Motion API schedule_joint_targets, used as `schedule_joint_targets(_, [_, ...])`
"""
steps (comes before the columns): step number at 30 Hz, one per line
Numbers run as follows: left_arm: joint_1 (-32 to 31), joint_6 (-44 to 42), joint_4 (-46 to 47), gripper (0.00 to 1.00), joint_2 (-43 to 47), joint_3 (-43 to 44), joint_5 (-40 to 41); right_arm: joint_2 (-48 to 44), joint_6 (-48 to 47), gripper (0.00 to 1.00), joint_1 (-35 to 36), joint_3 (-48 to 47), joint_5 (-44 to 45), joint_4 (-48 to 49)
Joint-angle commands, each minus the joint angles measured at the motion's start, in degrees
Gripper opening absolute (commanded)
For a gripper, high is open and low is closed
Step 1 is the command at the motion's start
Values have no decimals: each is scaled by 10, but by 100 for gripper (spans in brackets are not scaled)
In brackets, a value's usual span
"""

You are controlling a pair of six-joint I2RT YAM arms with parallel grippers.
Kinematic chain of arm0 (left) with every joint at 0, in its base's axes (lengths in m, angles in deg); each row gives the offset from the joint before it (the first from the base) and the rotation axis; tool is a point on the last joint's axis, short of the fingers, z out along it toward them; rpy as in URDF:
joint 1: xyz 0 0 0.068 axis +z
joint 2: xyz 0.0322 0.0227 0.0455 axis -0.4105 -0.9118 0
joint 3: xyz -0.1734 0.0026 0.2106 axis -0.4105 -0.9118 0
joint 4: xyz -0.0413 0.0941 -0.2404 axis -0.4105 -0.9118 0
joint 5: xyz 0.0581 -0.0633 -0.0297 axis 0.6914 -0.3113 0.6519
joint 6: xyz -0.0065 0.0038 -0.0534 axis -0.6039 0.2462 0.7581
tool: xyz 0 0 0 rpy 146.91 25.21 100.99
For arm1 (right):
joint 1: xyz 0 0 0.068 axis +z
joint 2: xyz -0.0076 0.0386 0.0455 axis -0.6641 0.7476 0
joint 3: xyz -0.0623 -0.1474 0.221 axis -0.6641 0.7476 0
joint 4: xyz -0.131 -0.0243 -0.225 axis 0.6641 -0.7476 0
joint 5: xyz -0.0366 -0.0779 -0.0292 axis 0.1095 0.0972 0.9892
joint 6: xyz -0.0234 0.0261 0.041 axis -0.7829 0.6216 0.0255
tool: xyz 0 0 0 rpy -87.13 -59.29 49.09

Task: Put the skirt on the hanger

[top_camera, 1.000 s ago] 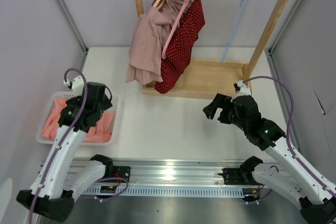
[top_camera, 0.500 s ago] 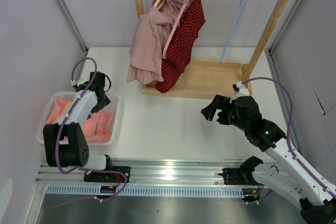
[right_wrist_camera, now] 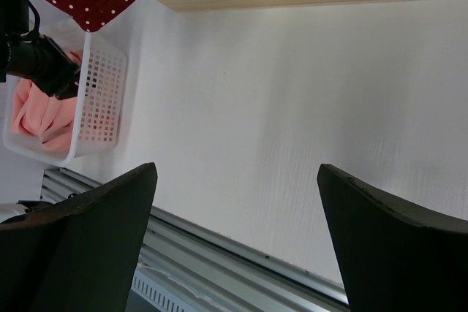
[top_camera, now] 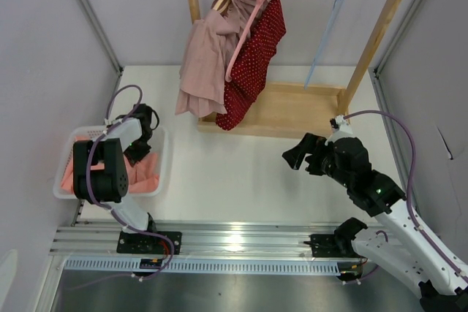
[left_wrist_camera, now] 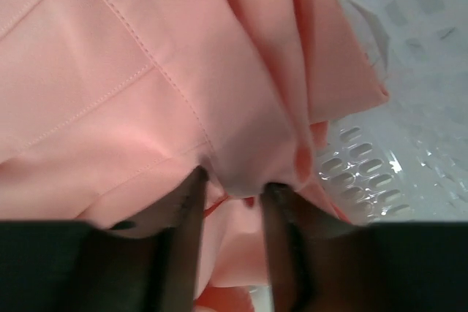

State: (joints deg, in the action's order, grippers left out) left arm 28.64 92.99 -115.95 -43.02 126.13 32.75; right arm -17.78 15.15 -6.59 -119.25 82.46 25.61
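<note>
Skirt [left_wrist_camera: 146,71] runs off L wrist pic edges; left gripper [left_wrist_camera: 234,186] fingers [left_wrist_camera: 183,246] blurred, grip on cloth unclear. From top, its tips hidden in basket [top_camera: 161,162].

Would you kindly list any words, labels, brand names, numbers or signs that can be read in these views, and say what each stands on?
None: no words, labels, brand names, numbers or signs can be read in any view. The salmon-pink fabric skirt, the white plastic basket and the pale wooden rack are plain; the dark red garment carries only white dots.
</note>
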Motion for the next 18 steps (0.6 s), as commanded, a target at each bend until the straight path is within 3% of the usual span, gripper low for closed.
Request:
schedule_joint_targets(1, [8, 6, -10, 22, 22, 23, 11, -5, 7, 99, -2, -6, -5, 13])
schedule_joint_targets(4, [8, -6, -32, 0, 46, 42, 9, -1, 8, 99, -2, -4, -9, 20])
schedule_joint_targets(18, [6, -129, -114, 0, 288, 169, -33, 35, 10, 99, -1, -11, -42, 55])
